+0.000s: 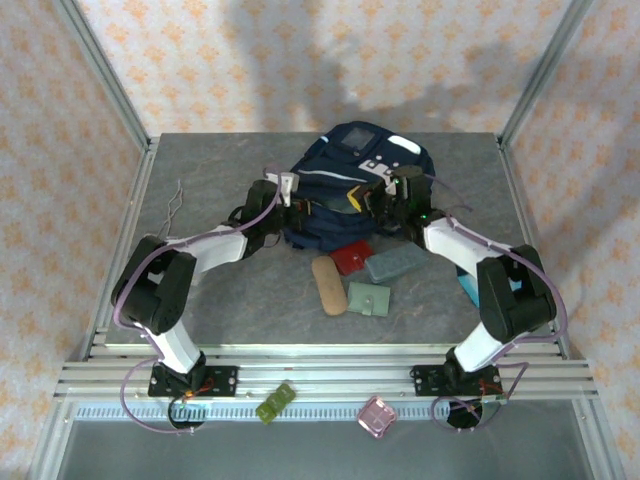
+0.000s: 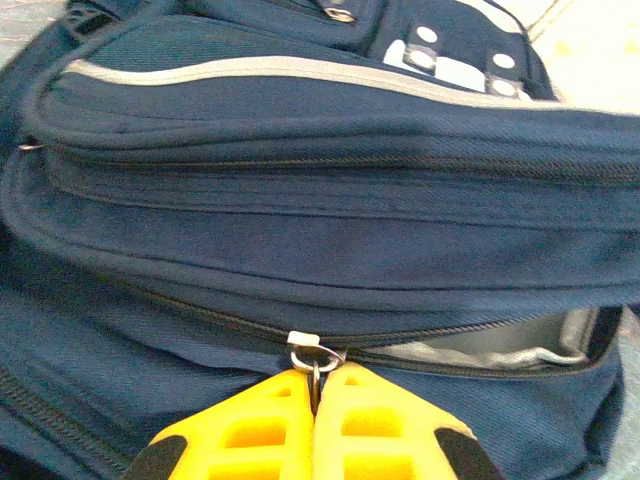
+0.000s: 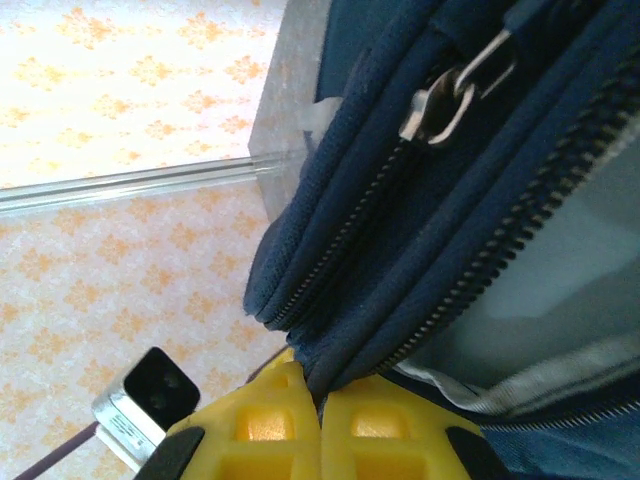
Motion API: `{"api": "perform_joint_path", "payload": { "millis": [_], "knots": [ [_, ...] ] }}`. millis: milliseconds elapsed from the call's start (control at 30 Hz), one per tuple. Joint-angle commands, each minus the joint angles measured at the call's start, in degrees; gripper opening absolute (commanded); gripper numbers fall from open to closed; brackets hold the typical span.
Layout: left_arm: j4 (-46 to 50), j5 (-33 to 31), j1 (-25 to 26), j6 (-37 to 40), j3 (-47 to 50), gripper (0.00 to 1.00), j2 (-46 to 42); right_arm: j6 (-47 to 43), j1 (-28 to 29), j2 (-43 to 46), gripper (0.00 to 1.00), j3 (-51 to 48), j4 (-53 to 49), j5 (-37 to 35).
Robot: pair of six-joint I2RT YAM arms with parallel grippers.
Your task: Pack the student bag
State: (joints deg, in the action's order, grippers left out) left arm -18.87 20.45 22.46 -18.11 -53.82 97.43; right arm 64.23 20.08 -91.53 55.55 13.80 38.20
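Left hand [image 2: 316, 385] pinching zipper pull [image 2: 311, 351], right hand [image 3: 320, 385] clamped on student bag [image 3: 400, 215] seam, bag's interior mostly hidden

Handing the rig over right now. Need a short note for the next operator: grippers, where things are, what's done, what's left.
Left gripper: shut on the zipper pull of the backpack.
Right gripper: shut, pinching the backpack's edge seam beside the open zipper.
Backpack: back middle of the table.
Done: zipper partly open, grey lining showing.
Lying outside, in front of the backpack: tan case, red pouch, grey pouch, green wallet.
Left: probably widen the opening, load those four, zip shut.
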Motion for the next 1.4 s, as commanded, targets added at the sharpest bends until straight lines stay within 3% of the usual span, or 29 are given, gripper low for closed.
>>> {"api": "perform_joint_path", "payload": {
  "millis": [0,367,700,933,1133,1367],
  "knots": [
    [7.32,-11.23,-3.64,-0.22,0.98,0.0,-1.95,-2.26,-3.13,3.12,0.0,-1.86,3.16,-4.51],
    [15.06,-18.69,-3.65,-0.79,1.51,0.0,-10.54,-4.88,-3.23,-5.69,0.0,3.02,2.35,-3.8],
    [17.0,-12.99,-1.37,-1.14,5.06,0.0,-14.73,-6.84,-2.92,-15.35,0.0,13.62,0.02,-0.62],
    [10.71,-7.34,-1.46,-2.48,3.38,0.41,-11.99,-6.79,-2.78,-6.67,0.0,11.5,0.54,0.99],
    [4.88,-0.23,-2.42,-3.36,0.93,0.55,-7.81,-8.58,-3.33,-1.63,0.0,11.88,-1.45,3.02],
    [4.56,-5.45,-4.74,-7.76,-4.03,0.66,-2.79,-9.02,-3.35,-0.71,0.0,9.13,-1.52,5.78]
  ]
}}
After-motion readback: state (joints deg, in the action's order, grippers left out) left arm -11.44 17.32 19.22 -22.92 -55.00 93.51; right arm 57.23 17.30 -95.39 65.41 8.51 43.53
